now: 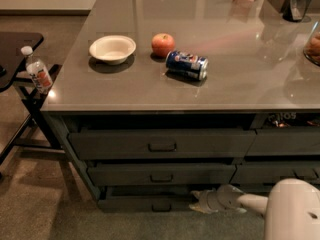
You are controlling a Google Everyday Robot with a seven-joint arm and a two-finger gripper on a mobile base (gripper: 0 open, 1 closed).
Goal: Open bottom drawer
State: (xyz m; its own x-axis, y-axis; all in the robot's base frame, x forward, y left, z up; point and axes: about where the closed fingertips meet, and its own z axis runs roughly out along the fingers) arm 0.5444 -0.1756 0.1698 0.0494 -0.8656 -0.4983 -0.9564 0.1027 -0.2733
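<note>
The bottom drawer [142,203] is the slim dark grey front at the foot of the left three-drawer stack, with a small black loop handle [161,207] at its centre. It stands slightly out from the cabinet. My gripper [196,202] is low at the drawer's right end, reaching in from the white arm [292,211] at the lower right. Two taller drawer fronts [160,144] sit above it.
A grey counter [240,79] carries a white bowl [112,48], an apple [163,44] and a blue can [187,65] lying on its side. A neighbouring drawer stack [285,144] is to the right. A black stand [30,104] with a water bottle [38,72] stands at the left on carpet.
</note>
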